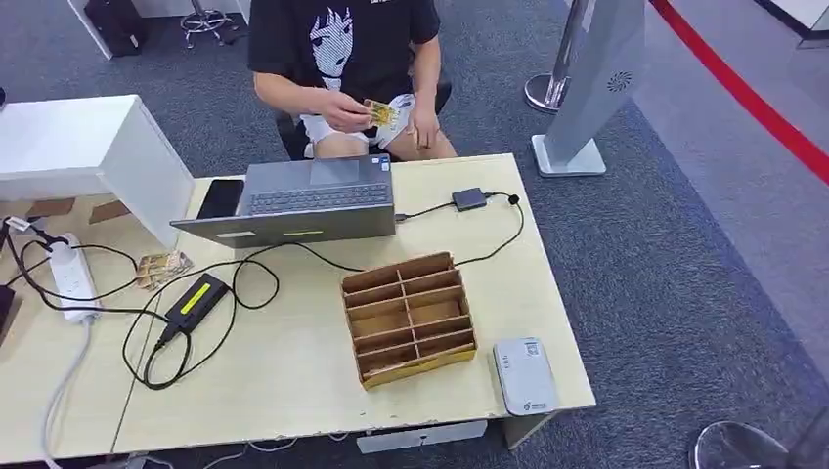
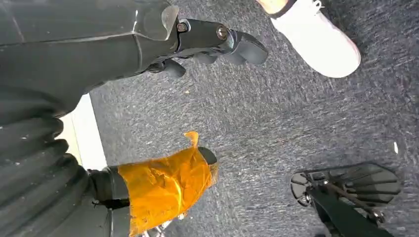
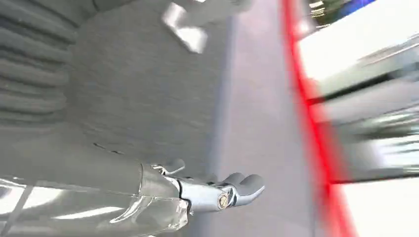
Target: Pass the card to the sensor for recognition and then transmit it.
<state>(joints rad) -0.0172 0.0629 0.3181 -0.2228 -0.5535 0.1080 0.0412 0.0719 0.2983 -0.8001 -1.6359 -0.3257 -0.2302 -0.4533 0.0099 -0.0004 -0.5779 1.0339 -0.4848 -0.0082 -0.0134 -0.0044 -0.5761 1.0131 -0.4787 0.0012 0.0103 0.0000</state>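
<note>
The task has barely begun, by my reading: the card (image 1: 382, 113) is with the person (image 1: 342, 39) seated beyond the table's far edge, pinched in their fingers above their lap, off the table altogether; the sensor (image 1: 525, 376), as I take the small white box to be, lies at the near right corner of the table (image 1: 293, 362), just beside the divided cardboard tray (image 1: 409, 319); the laptop (image 1: 313, 200) sits at the far edge, its cable running to a small adapter (image 1: 469, 198) on the right; a power strip (image 1: 73, 278) and a black charger (image 1: 196, 298) lie toward the left side. Both arms hang low beside the body; the left hand (image 2: 207, 44) points at the carpet with its fingers curled loosely and nothing in them, its thumb wrapped in orange tape (image 2: 163, 185); the right hand (image 3: 217, 190) likewise holds nothing, fingers bent partway over the grey floor, though that picture is blurred. The next move, I judge, calls for raising a hand over the table toward the person, fingers spread, to receive the card; only then can it be brought down to the sensor at the near right corner.
</note>
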